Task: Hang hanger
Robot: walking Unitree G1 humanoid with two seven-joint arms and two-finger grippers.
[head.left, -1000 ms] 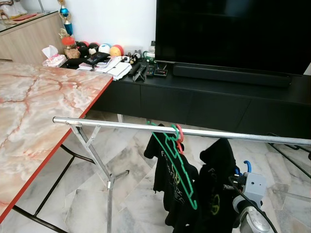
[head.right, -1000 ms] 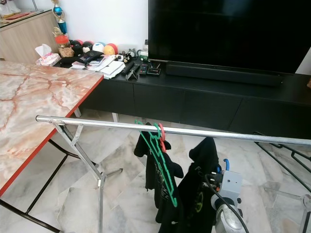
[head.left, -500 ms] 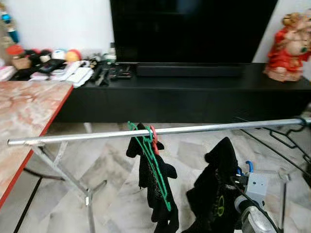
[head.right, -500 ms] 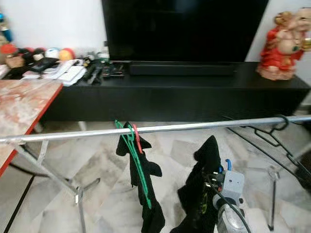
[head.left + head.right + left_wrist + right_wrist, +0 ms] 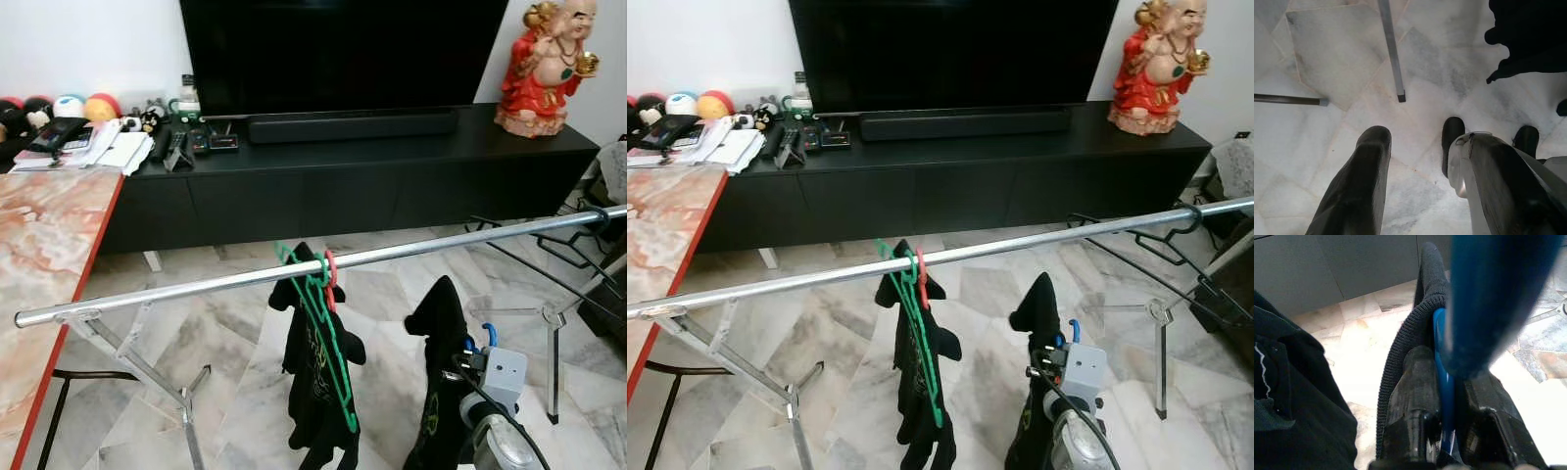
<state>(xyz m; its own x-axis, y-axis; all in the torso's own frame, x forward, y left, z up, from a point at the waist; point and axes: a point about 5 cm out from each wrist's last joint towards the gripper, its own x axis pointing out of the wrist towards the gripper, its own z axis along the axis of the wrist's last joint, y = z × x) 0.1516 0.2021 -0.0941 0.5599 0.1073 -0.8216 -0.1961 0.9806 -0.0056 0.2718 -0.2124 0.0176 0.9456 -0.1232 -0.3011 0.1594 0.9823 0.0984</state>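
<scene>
Tightly pinched, blue hanger (image 5: 1444, 382) — right tool (image 5: 1445, 428)

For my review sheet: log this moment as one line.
right gripper: shut on blue hanger carrying black shirt | below rail | left gripper: open, idle over floor

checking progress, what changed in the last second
Mostly the camera swung right, bringing the red statue into view. The right claw still grips the blue hanger with its black shirt below the rail. The green hanger still hangs there.
</scene>
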